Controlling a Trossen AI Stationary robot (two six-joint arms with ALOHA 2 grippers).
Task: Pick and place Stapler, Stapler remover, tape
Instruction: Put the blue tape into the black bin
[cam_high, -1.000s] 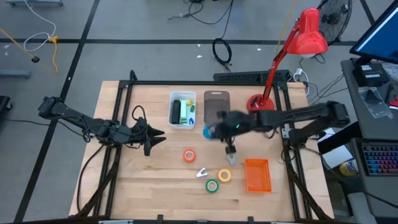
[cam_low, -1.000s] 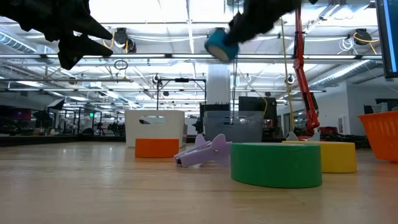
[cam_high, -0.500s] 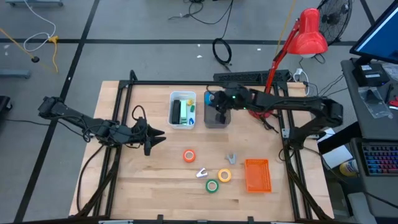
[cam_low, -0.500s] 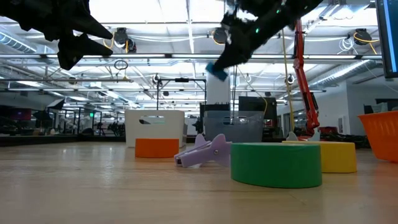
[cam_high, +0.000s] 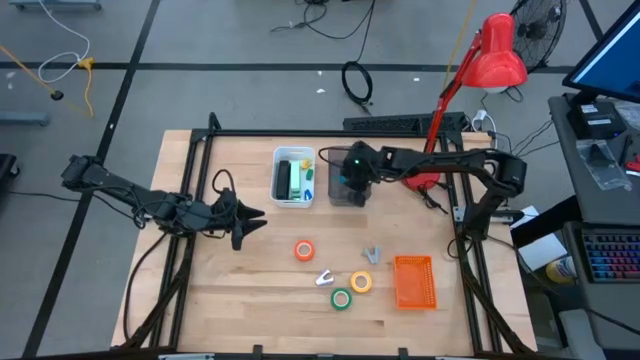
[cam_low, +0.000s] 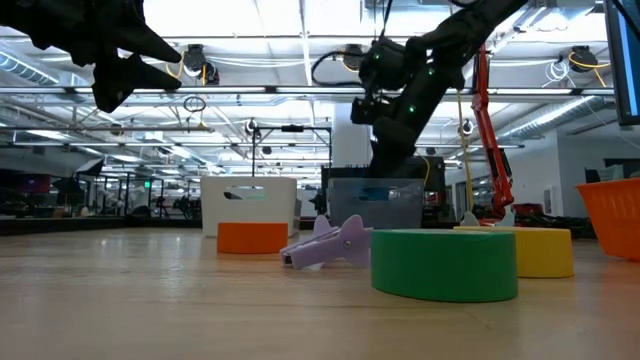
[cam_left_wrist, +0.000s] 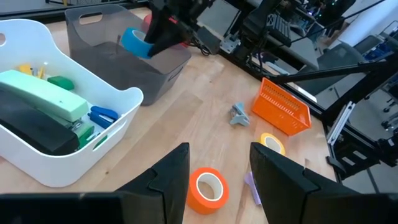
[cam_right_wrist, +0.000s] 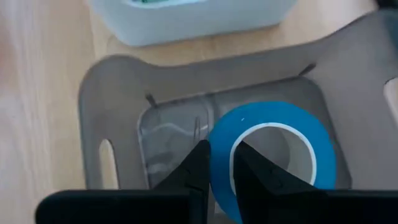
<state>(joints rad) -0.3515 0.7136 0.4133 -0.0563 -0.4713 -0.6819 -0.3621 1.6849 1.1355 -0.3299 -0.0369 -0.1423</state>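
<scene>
- Looking down on your pale wooden table (cam_high: 260, 300), you see the right arm reaching across its far side and the left arm waiting over the left part.
- Your translucent grey plastic bin (cam_high: 347, 175) stands at the far middle of the table, just beside the white plastic bin (cam_high: 293, 177), which holds a green stapler, a black one and small blue and green items.
- Your right gripper (cam_right_wrist: 219, 169) hangs over the grey bin's opening, its two dark fingers clamped on the wall of the blue ring-shaped tape roll (cam_right_wrist: 273, 155), one finger inside the open centre and one outside.
- The blue roll sits above the grey bin's floor; you cannot tell whether it touches the bottom.
- Your left gripper (cam_left_wrist: 217, 180) hovers above the table, well apart from the bins, with its fingers spread and nothing between them.
- An orange mesh basket (cam_high: 414, 281) rests toward the near right of the table.
- The orange tape roll (cam_high: 304, 250) lies alone near the middle.
- The yellow tape roll (cam_high: 361, 282) and green tape roll (cam_high: 342, 298) lie close together nearer the front edge.
- A lilac plastic staple remover (cam_high: 324, 277) lies just beside the yellow and green rolls.
- A small grey clip-shaped piece (cam_high: 372, 254) sits between the orange roll and the basket.
</scene>
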